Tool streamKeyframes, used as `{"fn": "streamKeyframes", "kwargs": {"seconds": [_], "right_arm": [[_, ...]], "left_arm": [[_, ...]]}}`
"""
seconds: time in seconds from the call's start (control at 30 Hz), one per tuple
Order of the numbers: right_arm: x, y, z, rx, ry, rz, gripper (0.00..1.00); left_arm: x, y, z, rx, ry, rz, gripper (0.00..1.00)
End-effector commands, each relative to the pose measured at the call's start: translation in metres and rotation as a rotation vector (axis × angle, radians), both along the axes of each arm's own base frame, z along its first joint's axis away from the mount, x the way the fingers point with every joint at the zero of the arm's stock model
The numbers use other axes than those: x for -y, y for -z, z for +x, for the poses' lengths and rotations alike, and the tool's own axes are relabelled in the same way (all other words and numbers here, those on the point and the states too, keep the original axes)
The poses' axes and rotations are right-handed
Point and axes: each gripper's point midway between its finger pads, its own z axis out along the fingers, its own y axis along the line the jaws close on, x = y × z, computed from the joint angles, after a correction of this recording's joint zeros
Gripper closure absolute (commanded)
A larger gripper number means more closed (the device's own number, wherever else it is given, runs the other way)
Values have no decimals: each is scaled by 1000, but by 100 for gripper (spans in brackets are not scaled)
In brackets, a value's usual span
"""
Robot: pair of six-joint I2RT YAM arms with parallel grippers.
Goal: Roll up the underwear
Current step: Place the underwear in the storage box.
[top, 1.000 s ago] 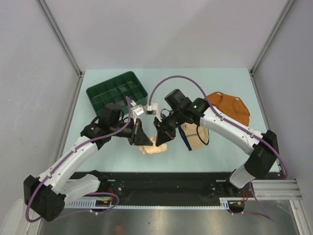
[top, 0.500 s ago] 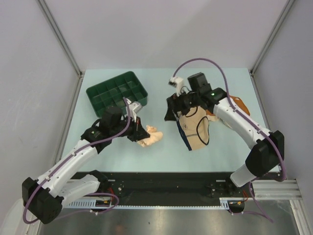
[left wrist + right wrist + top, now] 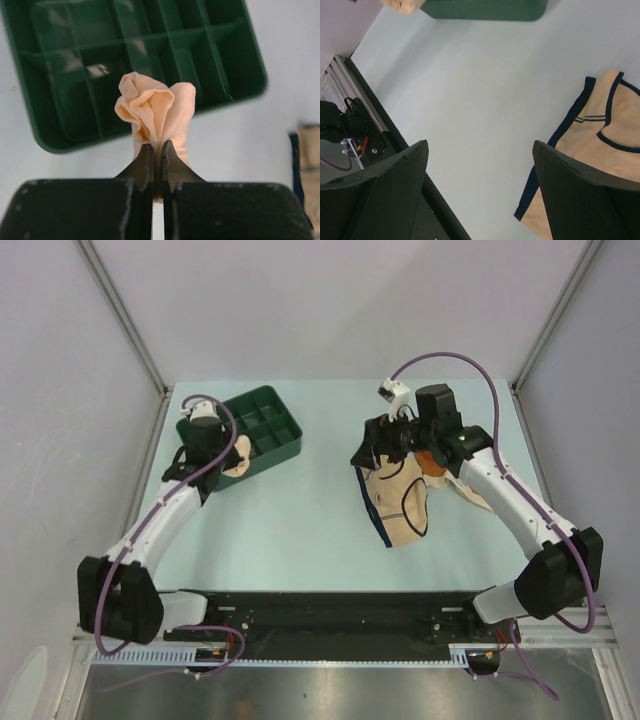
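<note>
My left gripper [image 3: 226,454] [image 3: 159,145] is shut on the rolled pale peach underwear [image 3: 239,454] [image 3: 153,107], which hangs above the near edge of the dark green tray [image 3: 290,440] [image 3: 75,75]. Over the table right of centre, my right gripper [image 3: 368,443] [image 3: 480,144] stands wide open with nothing between its fingers. Just beside it, the cream underwear with black trim [image 3: 400,505] [image 3: 602,145] lies flat. Only a patch of the rust-orange underwear [image 3: 432,462] shows; the right arm covers the remainder.
The tray has several compartments and sits at the back left. Grey walls enclose the table on three sides. A black rail [image 3: 350,605] runs along the near edge. Bare table [image 3: 310,500] lies between the tray and the cream garment.
My left gripper has carried the peach underwear from the table's middle back and left to the tray. My right gripper let go, opened wide and drew back to the right.
</note>
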Motion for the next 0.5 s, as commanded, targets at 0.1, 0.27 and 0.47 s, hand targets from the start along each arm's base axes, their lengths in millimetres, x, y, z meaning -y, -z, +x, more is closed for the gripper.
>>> {"fn": "streamKeyframes", "kwargs": {"seconds": [0.1, 0.27, 0.47], "right_arm": [[-2, -8, -10, 28, -19, 43, 11], [0, -1, -11, 18, -20, 33, 11], [3, 2, -12, 12, -13, 27, 11]], "left_arm": [[-72, -23, 59, 83, -301, 143, 100], [-97, -9, 71, 55, -365, 171, 100], [-96, 11, 70, 13, -344, 162, 100]]}}
